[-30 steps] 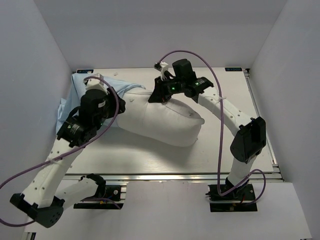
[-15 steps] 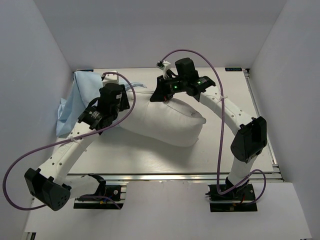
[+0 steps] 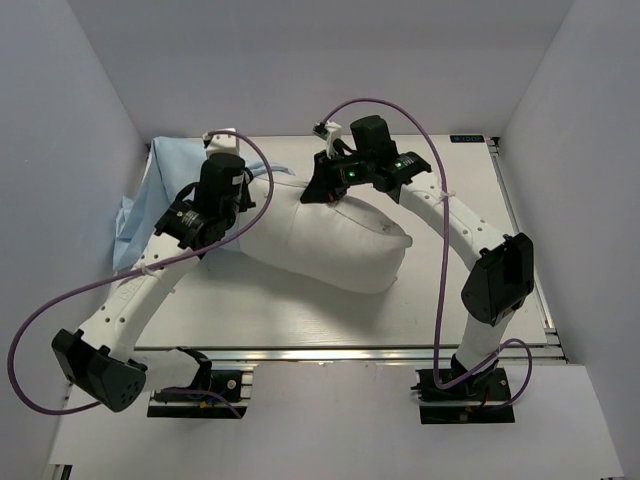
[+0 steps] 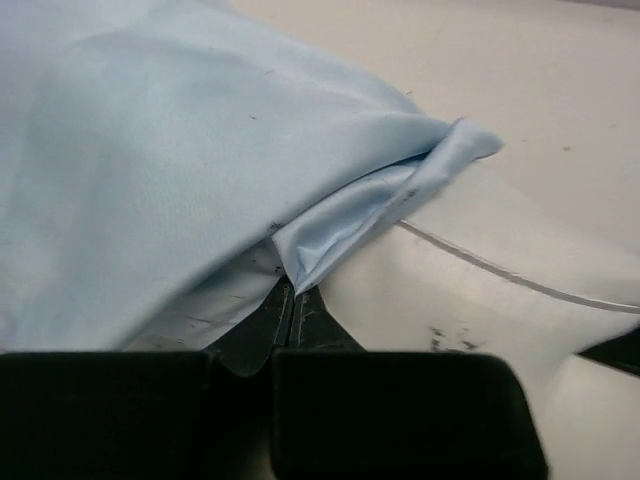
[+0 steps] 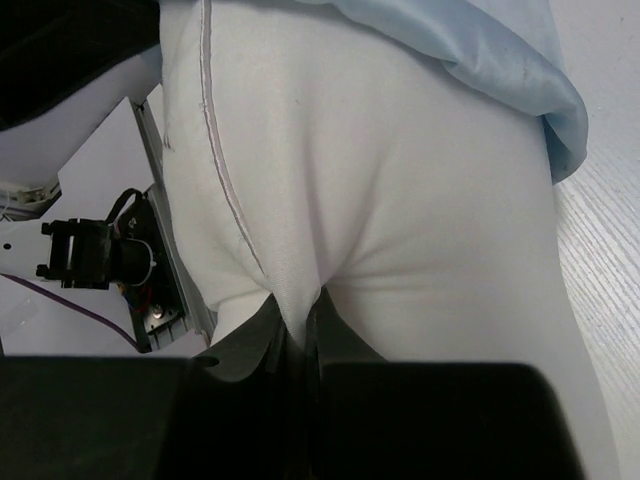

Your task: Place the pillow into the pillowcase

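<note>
Looking at the pillow (image 3: pixel 330 245), we find it lying slantwise across the middle of the white table (image 3: pixel 450 290), its left end under the pillowcase (image 3: pixel 165 175), which is bunched at the far left corner. We see the left gripper (image 4: pixel 292 300) pinched tight on a folded edge of the light-blue cloth. The right gripper (image 5: pixel 298 322) nips a tuck of cream fabric at the pillow's far edge.
</note>
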Motion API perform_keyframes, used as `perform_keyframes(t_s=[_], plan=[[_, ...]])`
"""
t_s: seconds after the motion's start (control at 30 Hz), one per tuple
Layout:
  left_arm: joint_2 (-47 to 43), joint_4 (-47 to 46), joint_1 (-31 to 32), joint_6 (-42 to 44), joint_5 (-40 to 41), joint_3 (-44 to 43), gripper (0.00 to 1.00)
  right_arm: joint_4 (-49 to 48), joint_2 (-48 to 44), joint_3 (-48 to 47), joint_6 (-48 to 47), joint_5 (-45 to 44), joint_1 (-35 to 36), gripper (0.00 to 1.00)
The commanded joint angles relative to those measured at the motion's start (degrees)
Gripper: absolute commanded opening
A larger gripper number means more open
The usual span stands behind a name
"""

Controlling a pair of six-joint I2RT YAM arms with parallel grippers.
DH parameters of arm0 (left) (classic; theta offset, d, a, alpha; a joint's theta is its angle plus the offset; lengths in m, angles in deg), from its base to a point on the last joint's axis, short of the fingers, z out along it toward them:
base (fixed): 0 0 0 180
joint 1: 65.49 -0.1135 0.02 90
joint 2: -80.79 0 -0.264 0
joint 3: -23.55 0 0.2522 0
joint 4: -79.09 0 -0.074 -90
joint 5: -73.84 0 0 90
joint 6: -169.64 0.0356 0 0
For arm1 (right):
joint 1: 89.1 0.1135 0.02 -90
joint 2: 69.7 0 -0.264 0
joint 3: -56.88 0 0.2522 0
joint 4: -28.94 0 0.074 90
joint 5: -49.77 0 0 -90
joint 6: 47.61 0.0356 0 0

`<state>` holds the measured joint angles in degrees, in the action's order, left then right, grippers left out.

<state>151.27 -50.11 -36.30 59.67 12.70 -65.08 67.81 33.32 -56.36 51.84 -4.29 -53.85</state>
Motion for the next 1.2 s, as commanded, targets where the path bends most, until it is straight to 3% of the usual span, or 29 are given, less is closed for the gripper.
perform_keyframes(t_s=[0.0,0.1,0.27,0.37,0.5,0.67,0.83,0.97,1.0,1.1,1.17], plan=[[0.62,-1.09,0.08,-0.16,-7.91,-7.20,0.01,1.18,0.77,-1.41,-1.63,0.44,-0.44,0.00],[4.22,0.66,-0.01,-0.42,-13.72,-14.84,0.00,0.65,1.56,-2.82,-1.54,0.27,-0.09,0.00],[12.56,5.14,0.60,-1.91,-31.12,-30.12,0.00,-3.03,1.83,-6.42,-1.02,-2.01,1.76,0.00],[17.32,6.56,2.36,-3.49,-36.22,-36.29,0.00,-4.88,2.62,-11.51,-0.05,-3.59,2.11,0.00],[21.18,3.93,4.55,-6.22,-40.54,-39.47,0.00,-11.01,2.63,-15.48,3.36,-5.44,2.11,0.00],[25.50,1.64,7.81,-10.08,-42.39,-42.90,0.00,-20.08,-1.58,-10.22,5.22,-12.46,1.76,0.00],[24.45,-9.07,9.57,-15.62,-43.19,-33.34,0.00,-27.30,-4.23,-2.65,6.28,-14.68,-0.87,0.00],[22.25,-9.89,9.48,-16.95,-32.40,-28.58,0.41,-26.42,-4.23,1.56,6.36,-10.47,-3.68,0.00],[21.90,-8.05,9.22,-16.86,-30.03,-28.75,0.63,-26.25,-4.23,3.92,6.37,-10.19,-5.00,0.00],[20.50,-3.57,8.87,-14.76,-22.11,-31.12,0.79,-25.28,-3.80,6.83,7.33,-9.75,-8.59,0.00],[19.35,-1.19,8.87,-12.21,-17.45,-33.22,0.80,-25.19,-2.49,7.20,8.64,-8.53,-11.76,0.00]])
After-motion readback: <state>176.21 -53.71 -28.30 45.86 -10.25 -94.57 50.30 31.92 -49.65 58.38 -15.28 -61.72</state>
